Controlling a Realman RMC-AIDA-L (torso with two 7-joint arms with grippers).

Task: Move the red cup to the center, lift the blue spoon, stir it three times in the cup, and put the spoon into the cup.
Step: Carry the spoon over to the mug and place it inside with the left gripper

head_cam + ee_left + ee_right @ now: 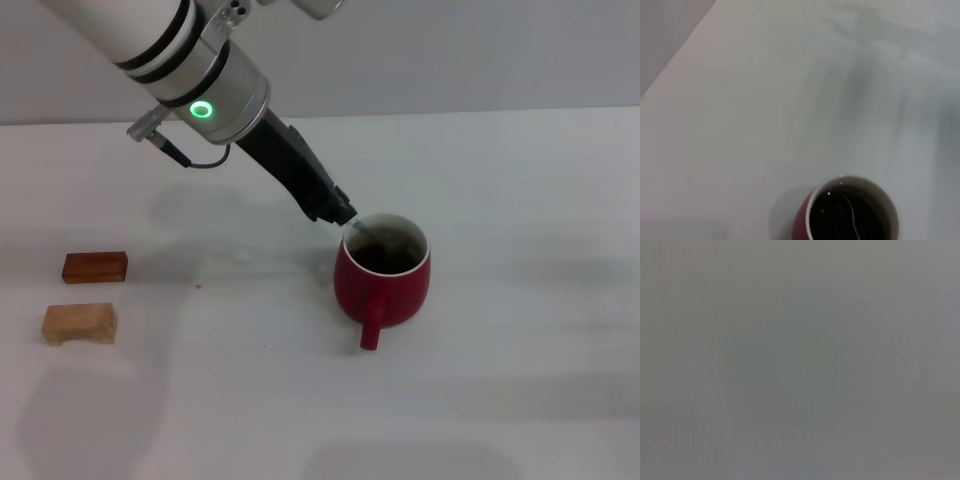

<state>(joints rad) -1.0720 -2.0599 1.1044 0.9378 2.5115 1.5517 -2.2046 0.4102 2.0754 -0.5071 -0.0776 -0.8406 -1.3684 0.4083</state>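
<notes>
On the plain white worktop (520,400), below a grey wall, the red cup (382,280) stands near the middle. The left pincer (343,216), clamped on the blue spoon (368,232), holds it slanting into the cup's dark liquid. Two small wooden blocks (88,295) lie near the worktop's left edge.

**Bystanders on the table**

Table (500,400): plain white, matte surface, running back to a pale grey wall (450,50) across the far edge. Faint soft shadows lie on the surface.

Two small wooden blocks sit near the left edge, well apart from everything else. Far one: reddish-brown block (95,267), flat rectangular bar, dark glossy finish, lying with its long side across the view. Near one: light tan block (79,323), pale raw wood, similar length, a little thicker, with a shallow notch on its underside. The two lie close together, roughly parallel, not touching.

A tiny reddish speck (197,286) marks the surface just right of the darker block.
</notes>
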